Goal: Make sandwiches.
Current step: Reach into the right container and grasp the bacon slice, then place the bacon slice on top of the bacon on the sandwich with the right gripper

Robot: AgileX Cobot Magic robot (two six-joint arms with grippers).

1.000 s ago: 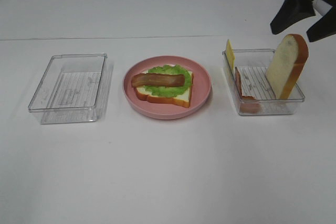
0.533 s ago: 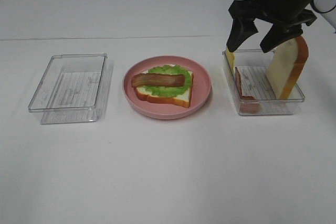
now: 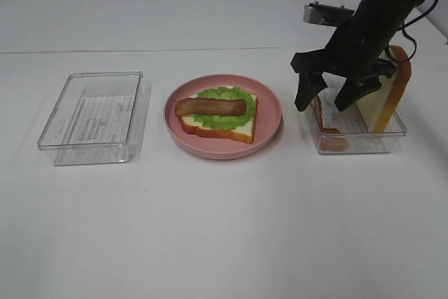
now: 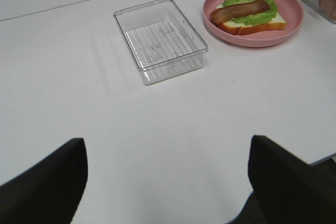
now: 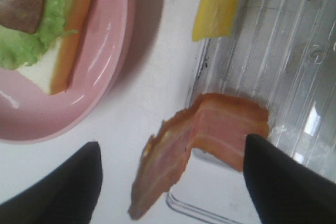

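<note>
While we look down from high up, we see the right gripper (image 3: 323, 100) hanging over the left end of the right tray (image 3: 364, 143). Its two fingers stand wide apart and we see nothing in them. One finger is over the left wall of that tray and the other is over the inside. Between them, lower down, a loose bacon strip (image 5: 202, 140) leans at the tray's left wall, and no finger is on it. Just beside the strip, at the far left corner, stands a yellow cheese slice (image 5: 218, 3). At the right end of this tray a bread slice (image 3: 386, 92) stands up on its edge. Left of the tray is the pink plate (image 3: 271, 118), in the middle of the white table (image 3: 210, 229). On the plate lies the sandwich (image 3: 222, 128): bread at the bottom, green lettuce (image 3: 238, 118) on it, and bacon (image 3: 210, 107) on top. Far to the left sits the left tray (image 3: 91, 113). The left gripper (image 4: 168, 182) hangs above the near table, well apart from it all, wide open too, and it holds nothing.
</note>
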